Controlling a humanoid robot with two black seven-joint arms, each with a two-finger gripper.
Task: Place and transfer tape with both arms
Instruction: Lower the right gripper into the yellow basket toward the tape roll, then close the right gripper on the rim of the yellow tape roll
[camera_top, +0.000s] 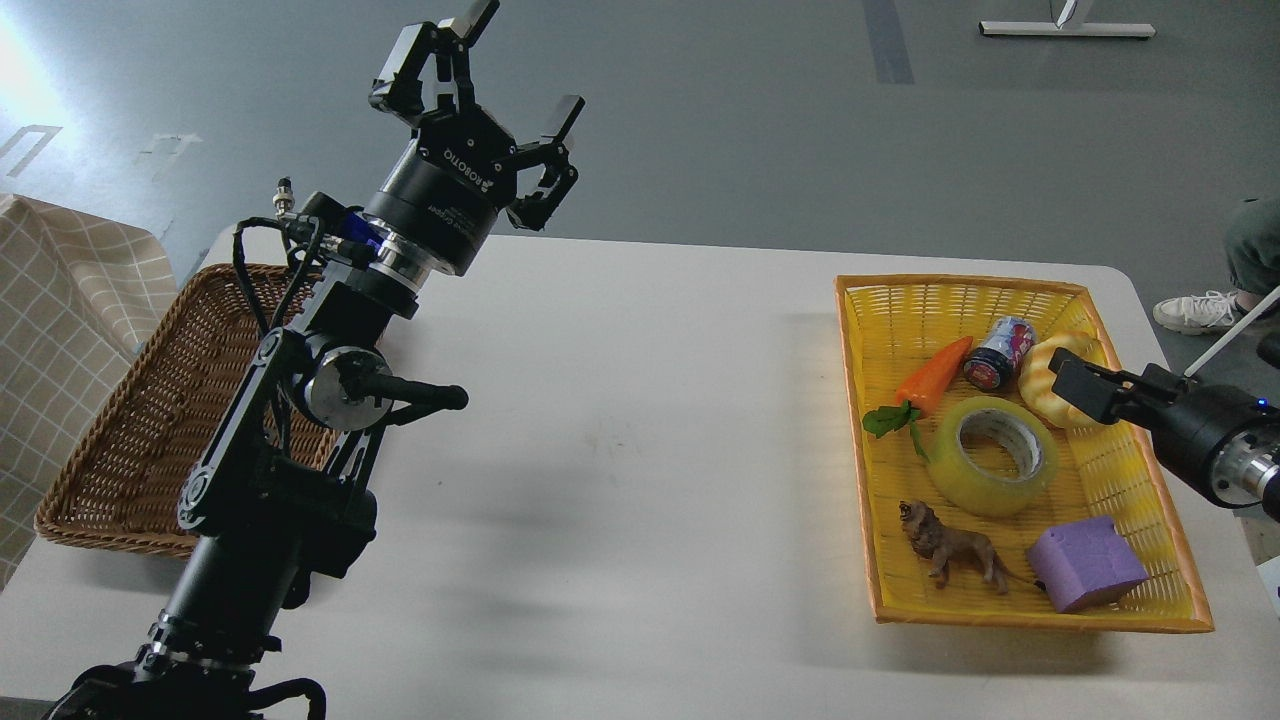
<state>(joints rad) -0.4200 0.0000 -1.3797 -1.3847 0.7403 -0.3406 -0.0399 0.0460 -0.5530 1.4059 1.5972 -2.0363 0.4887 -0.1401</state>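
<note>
The tape (950, 478), a wide translucent yellow roll with a grey-white core, lies flat in the middle of the yellow basket (960, 284) on the right of the table. My right gripper (1078, 388) comes in from the right edge and hovers over the basket's right side, just up and right of the tape, in front of the croissant. It is dark and its fingers cannot be told apart. My left gripper (480, 72) is raised high over the table's far left, fingers spread open and empty, far from the tape.
The yellow basket also holds a carrot (932, 377), a can (1000, 352), a croissant (1035, 368), a toy lion (950, 548) and a purple block (1085, 562). A brown wicker basket (120, 430) sits at the left by a checked cloth (50, 300).
</note>
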